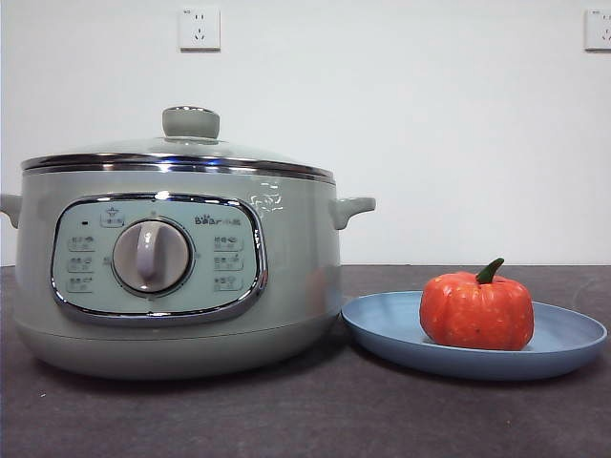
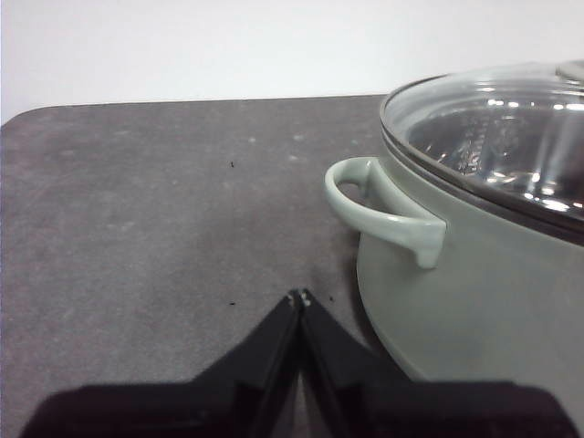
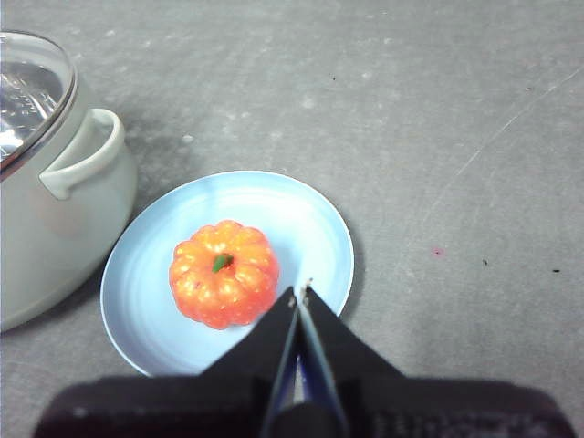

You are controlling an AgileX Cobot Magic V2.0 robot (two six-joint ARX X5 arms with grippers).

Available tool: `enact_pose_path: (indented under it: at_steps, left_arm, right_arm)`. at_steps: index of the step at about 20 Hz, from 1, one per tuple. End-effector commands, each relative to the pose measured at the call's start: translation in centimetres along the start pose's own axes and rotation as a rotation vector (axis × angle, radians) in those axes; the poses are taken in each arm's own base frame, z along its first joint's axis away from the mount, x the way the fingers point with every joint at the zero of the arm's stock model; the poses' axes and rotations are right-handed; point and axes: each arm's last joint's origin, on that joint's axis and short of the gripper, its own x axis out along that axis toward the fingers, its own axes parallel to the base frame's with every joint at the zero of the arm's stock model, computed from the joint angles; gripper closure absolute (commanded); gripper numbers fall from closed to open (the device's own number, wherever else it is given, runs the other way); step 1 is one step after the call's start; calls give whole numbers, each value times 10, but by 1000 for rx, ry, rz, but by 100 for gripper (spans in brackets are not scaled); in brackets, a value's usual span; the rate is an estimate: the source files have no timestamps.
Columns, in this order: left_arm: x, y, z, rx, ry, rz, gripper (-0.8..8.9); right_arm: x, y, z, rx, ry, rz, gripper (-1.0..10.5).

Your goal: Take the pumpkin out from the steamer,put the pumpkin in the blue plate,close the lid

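Currently, the pumpkin [image 1: 476, 309] sits upright on the blue plate [image 1: 563, 340], stem pointing up, slightly toward the steamer side of the plate's centre. The blue plate rests on the dark surface [image 1: 305, 420] at the 3 o'clock side of the steamer [image 1: 172, 277] in the front view; its rim lies just beside the steamer's base, and whether the two touch cannot be told.

The lid [image 1: 181, 153] is seated on the steamer's chrome rim, knob uppermost. The control panel with its grey dial faces the front camera.

Right end effector [image 3: 300, 297]: jaws pressed together, holding nothing. It hangs short of the plate's edge. In the right wrist view the pumpkin [image 3: 224, 272] lies just beside the jaw tips, at their 10 o'clock, apart from them. The blue plate [image 3: 301, 219] extends beyond the tips. The steamer [image 3: 55, 210] and its lid [image 3: 27, 91] are further off at 10 o'clock.

Left end effector [image 2: 298, 298]: jaws pressed together, holding nothing. It hangs over the bare surface [image 2: 146, 210] near the steamer's wall [image 2: 474, 301], with the side handle [image 2: 383, 210] at its 1 o'clock and the lid [image 2: 493, 137] beyond.

Neither end effector appears in the front view.
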Motion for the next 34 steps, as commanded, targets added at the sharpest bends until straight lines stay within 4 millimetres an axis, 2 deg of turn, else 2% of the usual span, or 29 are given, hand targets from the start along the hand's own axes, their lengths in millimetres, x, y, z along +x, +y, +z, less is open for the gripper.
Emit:
enact_pose_path:
  at_steps: [1, 18, 20, 23, 26, 30, 34]
  left_arm:
    - [1, 0, -6, -20, 25, -3, 816]
    - [1, 0, -6, -20, 25, -3, 816]
    - [1, 0, -6, -20, 25, -2, 816]
    - [1, 0, -6, -20, 25, -2, 816]
    - [1, 0, -6, -20, 25, -2, 816]
    - [1, 0, -6, -20, 25, -3, 816]
    - [1, 0, -6, -20, 25, -2, 816]
  right_arm:
    - [1, 0, -1, 8, -2, -2, 963]
    - [0, -1, -2, -5, -1, -25, 963]
    - [-12, -6, -4, -2, -74, -69, 963]
    - [-25, -16, -10, -29, -306, -87, 963]
    - [-13, -25, -31, -58, -450, -142, 963]
    - [14, -34, -59, -40, -394, -126, 963]
    - [30, -37, -77, -26, -342, -114, 963]
